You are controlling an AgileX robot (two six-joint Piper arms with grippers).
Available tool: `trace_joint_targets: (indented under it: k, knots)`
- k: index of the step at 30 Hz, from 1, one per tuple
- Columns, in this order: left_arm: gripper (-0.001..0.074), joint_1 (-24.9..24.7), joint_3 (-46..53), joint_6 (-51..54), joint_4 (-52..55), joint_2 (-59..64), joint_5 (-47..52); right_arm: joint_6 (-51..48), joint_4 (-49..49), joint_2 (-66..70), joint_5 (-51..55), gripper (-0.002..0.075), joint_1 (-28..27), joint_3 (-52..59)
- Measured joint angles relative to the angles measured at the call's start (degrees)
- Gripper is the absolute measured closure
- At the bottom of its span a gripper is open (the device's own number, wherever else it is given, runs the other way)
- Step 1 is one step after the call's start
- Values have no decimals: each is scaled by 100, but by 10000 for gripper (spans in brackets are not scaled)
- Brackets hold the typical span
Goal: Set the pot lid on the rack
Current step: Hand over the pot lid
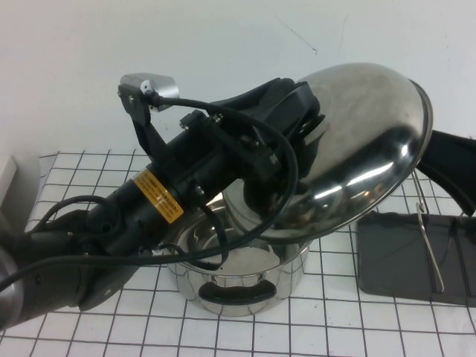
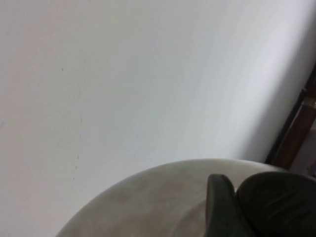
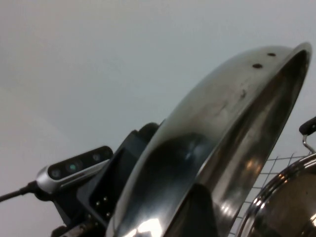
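Observation:
The pot lid (image 1: pixel 364 141) is shiny domed steel, held tilted in the air above the pot, with its hollow underside facing down and right. My left gripper (image 1: pixel 305 123) is shut on the lid's black knob (image 2: pixel 276 202), with one finger (image 2: pixel 219 205) pressed beside it on the dome (image 2: pixel 148 202). The rack (image 1: pixel 429 238) has thin wire uprights on a dark grey tray (image 1: pixel 401 260) and stands on the table at right, lower than the lid. My right gripper is hidden behind the lid's right edge; only its arm (image 1: pixel 454 160) shows. Its wrist view shows the lid's rim (image 3: pixel 222 128) very close.
The deep steel pot (image 1: pixel 238 275) with black handles stands open below the lid; it also shows in the right wrist view (image 3: pixel 286 207). A white checked mat (image 1: pixel 357 320) covers the table. A white wall is behind. A white object (image 1: pixel 6 178) sits at the far left.

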Motion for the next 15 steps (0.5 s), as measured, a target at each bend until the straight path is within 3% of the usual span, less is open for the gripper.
trace_joint_targets:
  k: [15]
  knots:
    - [405, 0, 0, 219, -459, 0, -124, 141, -464, 56, -14, 213, 0, -549]
